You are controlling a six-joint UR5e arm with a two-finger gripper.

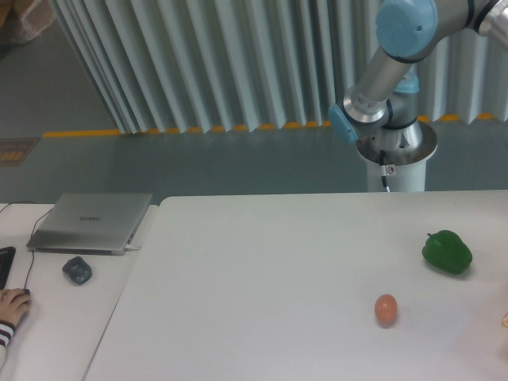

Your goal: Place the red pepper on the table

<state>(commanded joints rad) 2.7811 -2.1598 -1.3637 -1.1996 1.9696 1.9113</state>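
Across the table (262, 278) no red pepper shows; placement probably remains undone, gripper off-frame, state untellable.

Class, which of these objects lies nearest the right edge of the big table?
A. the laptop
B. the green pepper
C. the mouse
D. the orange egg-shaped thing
B: the green pepper sits furthest right of these on the table, beyond the egg-shaped thing; the laptop and mouse lie on the left desk.

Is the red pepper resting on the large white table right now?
No, the table holds a green pepper, a small orange egg-shaped thing and something yellowish at the picture's right edge.
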